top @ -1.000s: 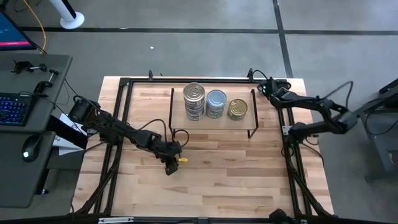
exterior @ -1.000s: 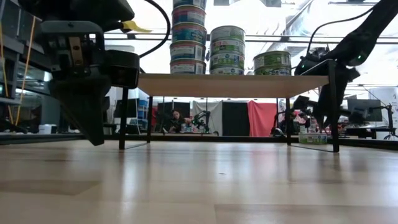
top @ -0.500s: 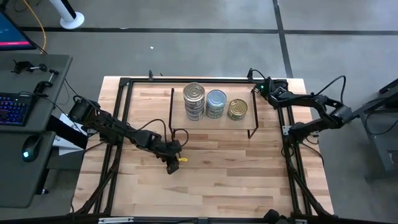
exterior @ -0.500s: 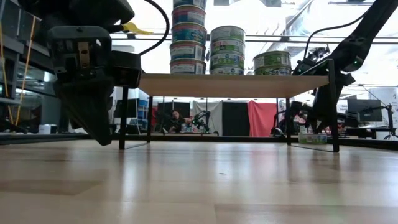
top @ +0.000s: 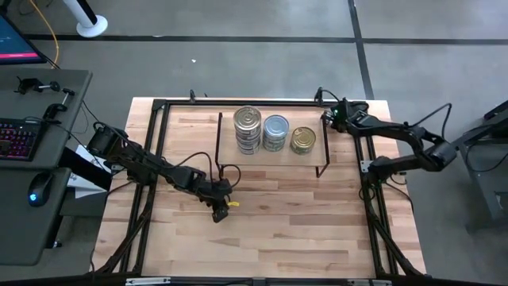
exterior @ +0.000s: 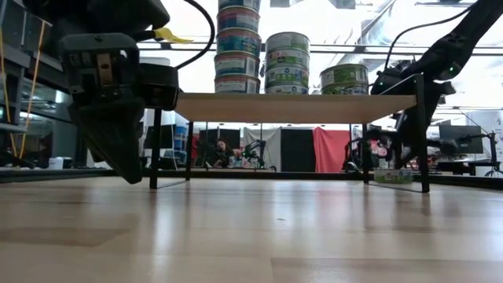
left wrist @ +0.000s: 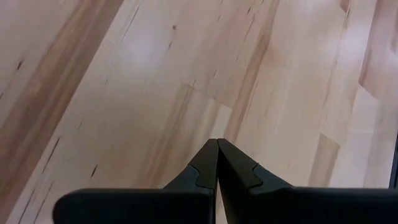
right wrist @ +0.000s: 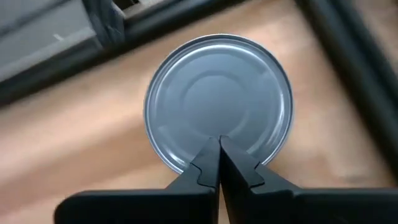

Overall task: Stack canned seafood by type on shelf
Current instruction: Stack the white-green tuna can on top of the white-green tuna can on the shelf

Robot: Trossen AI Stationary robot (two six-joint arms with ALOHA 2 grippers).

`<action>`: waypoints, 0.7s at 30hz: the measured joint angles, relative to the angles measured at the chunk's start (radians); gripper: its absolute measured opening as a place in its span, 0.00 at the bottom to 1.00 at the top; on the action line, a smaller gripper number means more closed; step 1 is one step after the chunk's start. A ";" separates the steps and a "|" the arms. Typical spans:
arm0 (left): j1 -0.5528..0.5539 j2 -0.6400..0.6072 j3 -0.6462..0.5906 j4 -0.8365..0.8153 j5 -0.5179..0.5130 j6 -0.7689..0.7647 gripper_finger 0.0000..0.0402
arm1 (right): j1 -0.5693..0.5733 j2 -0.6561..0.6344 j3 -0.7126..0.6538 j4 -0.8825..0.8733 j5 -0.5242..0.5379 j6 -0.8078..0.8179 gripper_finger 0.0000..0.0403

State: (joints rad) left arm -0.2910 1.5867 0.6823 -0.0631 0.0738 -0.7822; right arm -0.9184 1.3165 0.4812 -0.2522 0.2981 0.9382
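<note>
I see three stacks of canned seafood (top: 275,133) side by side on the shelf (top: 270,159). My right gripper (top: 335,116), fingers pressed together, hangs over a loose silver can (right wrist: 217,102) on the table (top: 278,230) past the shelf's far right corner. My left gripper (top: 216,213), also closed and empty, points down at bare tabletop in front of the shelf.

Three stacks of cans (exterior: 288,61) stand on the shelf (exterior: 295,108), the left gripper (exterior: 118,153) hanging nearby.
</note>
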 joint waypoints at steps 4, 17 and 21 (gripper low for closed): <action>-0.003 0.000 0.000 0.006 0.000 0.006 0.00 | 0.013 -0.056 0.000 -0.150 0.028 -0.029 0.00; -0.003 0.000 0.000 0.012 0.000 0.052 0.00 | 0.017 -0.166 -0.003 -0.425 -0.014 -0.134 0.00; -0.003 0.000 0.000 0.010 0.001 0.070 0.00 | 0.065 -0.186 -0.004 -0.474 -0.032 -0.135 0.00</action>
State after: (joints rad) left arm -0.2935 1.5867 0.6823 -0.0527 0.0746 -0.7120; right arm -0.8530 1.1306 0.4774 -0.7266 0.2658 0.8034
